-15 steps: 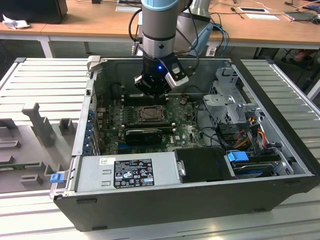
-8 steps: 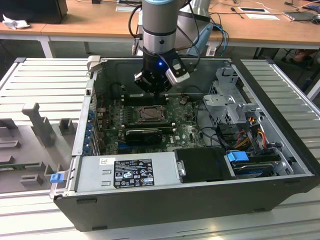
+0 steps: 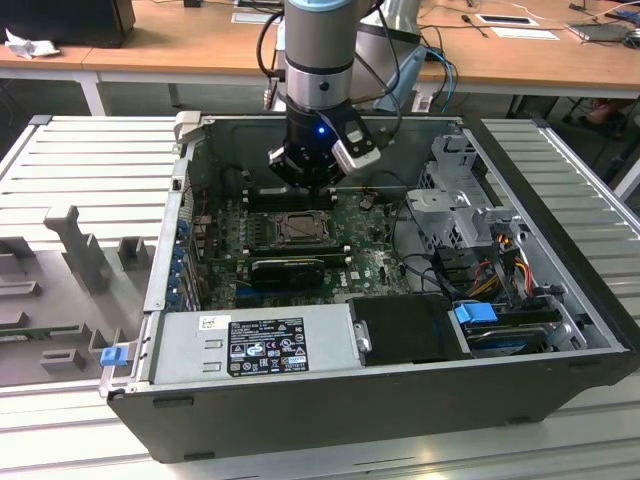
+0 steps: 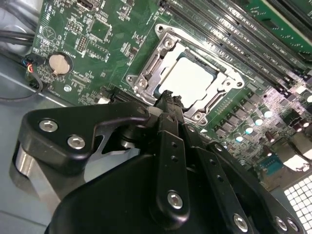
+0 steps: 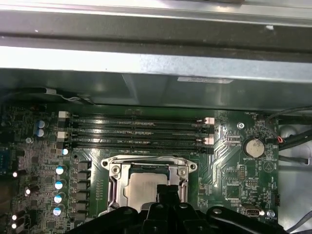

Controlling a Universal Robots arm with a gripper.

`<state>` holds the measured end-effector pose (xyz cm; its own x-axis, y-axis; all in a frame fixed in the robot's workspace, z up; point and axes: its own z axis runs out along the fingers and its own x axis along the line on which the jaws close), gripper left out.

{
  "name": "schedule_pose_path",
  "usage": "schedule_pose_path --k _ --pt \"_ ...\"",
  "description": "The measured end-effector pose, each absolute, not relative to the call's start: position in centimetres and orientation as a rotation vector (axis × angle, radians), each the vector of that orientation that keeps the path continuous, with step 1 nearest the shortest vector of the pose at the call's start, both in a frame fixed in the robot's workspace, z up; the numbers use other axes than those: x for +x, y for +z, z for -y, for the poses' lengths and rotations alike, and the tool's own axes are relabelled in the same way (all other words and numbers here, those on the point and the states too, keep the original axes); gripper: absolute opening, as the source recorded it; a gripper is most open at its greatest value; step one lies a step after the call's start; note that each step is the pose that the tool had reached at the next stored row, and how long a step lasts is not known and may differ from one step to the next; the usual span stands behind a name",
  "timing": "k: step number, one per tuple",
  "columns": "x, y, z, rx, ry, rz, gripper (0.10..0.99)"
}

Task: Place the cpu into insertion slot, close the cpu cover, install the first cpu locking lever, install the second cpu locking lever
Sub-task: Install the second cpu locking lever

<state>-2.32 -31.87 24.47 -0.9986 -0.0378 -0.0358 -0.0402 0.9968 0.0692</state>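
Cpu [image 4: 187, 80] seated in slot [image 4: 146, 73], cover [image 4: 222, 83] down over it, hand [image 4: 168, 105] just above, fingers closed, empty.

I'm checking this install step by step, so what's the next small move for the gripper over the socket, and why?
Probably a short, slow descent onto the near edge of the cpu cover. In the second wrist view the cpu already lies seated with the cover down around it, and the gripper hangs right at that edge. I cannot tell whether the cover is latched yet.
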Motion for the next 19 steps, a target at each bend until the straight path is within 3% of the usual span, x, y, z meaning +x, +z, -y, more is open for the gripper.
schedule_pose_path --k 19 --pt "-2.3 25.6 34.3 -0.061 0.109 -3.106 0.106"
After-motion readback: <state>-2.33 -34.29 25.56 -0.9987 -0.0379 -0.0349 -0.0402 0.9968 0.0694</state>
